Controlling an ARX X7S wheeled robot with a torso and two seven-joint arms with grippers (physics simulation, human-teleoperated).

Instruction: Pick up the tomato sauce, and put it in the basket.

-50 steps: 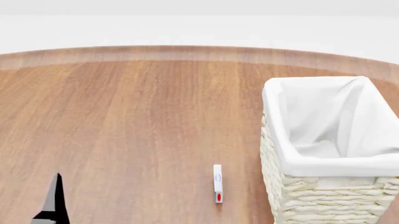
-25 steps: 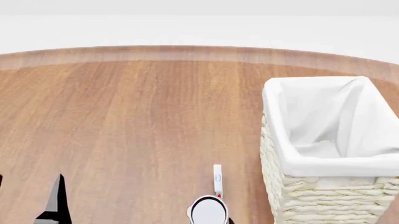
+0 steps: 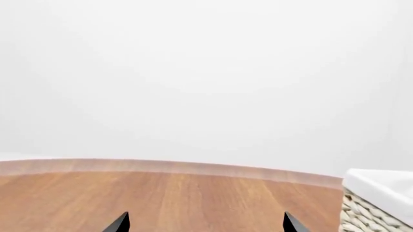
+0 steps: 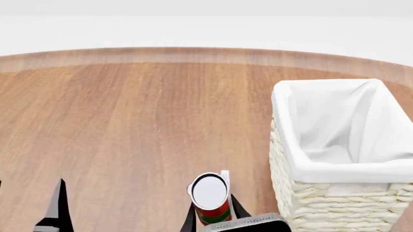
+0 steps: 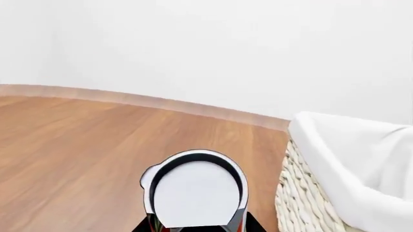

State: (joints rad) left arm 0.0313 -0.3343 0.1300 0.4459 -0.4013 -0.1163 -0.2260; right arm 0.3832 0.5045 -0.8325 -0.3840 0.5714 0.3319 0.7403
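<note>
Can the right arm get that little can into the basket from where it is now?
Probably yes. The right gripper holds the tomato sauce upright just left of the basket, whose top is open; nothing stands between them, though it would need lifting above the rim.

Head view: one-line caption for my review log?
Right gripper holds the tomato sauce upright beside the empty basket; left gripper idle.

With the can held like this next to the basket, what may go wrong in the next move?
1. The tomato sauce can sits in the right gripper lower than the basket rim, so moving sideways now would likely knock it against the woven wall.
2. The fingers hold only the lower part of the can, so it might tilt or slip.
3. The small white object behind the can might get bumped.
</note>
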